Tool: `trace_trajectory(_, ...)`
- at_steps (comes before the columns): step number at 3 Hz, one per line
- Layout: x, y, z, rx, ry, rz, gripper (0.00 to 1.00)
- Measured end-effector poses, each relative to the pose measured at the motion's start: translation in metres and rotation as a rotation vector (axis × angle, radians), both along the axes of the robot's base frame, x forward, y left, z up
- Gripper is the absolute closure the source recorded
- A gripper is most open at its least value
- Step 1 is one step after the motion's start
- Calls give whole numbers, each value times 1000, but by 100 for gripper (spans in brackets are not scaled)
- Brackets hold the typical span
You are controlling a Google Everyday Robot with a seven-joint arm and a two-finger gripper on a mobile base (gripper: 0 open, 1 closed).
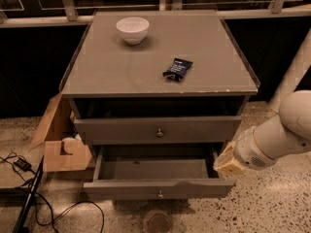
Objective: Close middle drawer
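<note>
The middle drawer (158, 187) is a wide shallow grey-brown drawer, pulled far out, with a small round knob (159, 194) on its flat front. Its inside looks empty. Above it sits the upper drawer (121, 129) with its own knob, nearly in, with a dark gap over it. The lowest drawer is hidden beneath the open one. My gripper (228, 163), tan-tipped on a white arm (284, 132), is low at the open drawer's right side, near its right front corner.
On the cabinet top (121, 72) stand a white bowl (132, 29) and a dark snack packet (177, 68). An open cardboard box (60, 147) sits on the floor left of the cabinet. Black cables (29, 193) lie at the lower left. A white post (294, 69) stands at right.
</note>
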State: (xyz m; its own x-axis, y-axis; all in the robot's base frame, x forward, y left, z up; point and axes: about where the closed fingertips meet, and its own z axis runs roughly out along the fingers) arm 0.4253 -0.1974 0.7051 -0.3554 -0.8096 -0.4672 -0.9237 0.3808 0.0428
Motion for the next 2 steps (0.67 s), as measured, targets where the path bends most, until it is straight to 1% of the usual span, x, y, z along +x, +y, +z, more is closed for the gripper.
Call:
trace_trajectory(1, 0, 0, 0, 0, 0, 0, 100)
trace_trajectory(2, -11, -3, -50, -6, -53, 16, 100)
